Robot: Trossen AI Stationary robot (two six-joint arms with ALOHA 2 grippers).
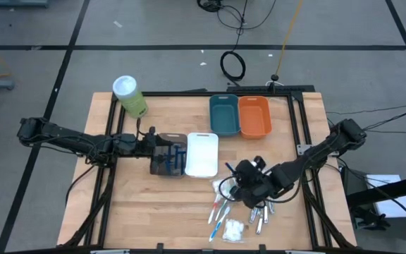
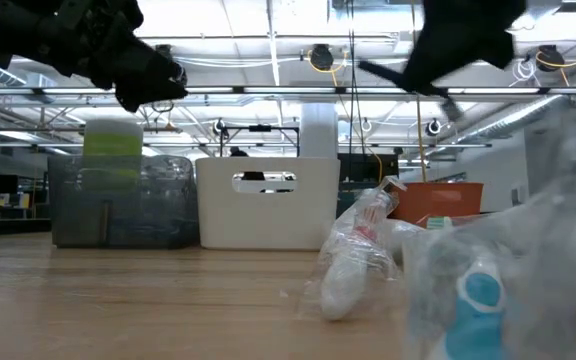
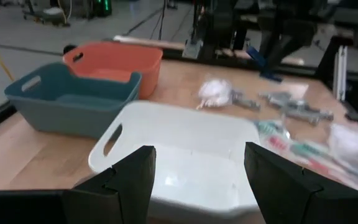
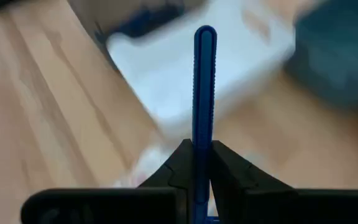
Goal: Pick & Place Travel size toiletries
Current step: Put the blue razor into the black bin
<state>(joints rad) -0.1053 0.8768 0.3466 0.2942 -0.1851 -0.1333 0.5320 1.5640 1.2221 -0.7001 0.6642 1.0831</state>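
Note:
My right gripper (image 1: 237, 175) hangs above the table, near the white bin's right side, and is shut on a dark blue razor (image 4: 204, 81). On the table below and in front of it lie the other toiletries: toothbrushes (image 1: 219, 212), a white pad (image 1: 233, 229) and silvery tubes (image 1: 261, 215). My left gripper (image 1: 159, 143) is open over the brown bin (image 1: 169, 161), which holds dark blue razors. Its wrist view looks between the open fingers, left gripper (image 3: 197, 168), onto the white bin (image 3: 185, 155). My right gripper pinches the blue razor's handle (image 4: 204, 146) between its two fingers. The long end of the handle sticks straight out ahead of the fingertips toward the white bin. The other end is hidden behind the fingers. The razor is lifted clear of the table.
The white bin (image 1: 201, 154) sits beside the brown one. The teal bin (image 1: 224, 114) and the orange bin (image 1: 254, 116) stand at the far edge. A green canister with a white lid (image 1: 129, 95) stands at the far left corner. Bare wood lies at the near left.

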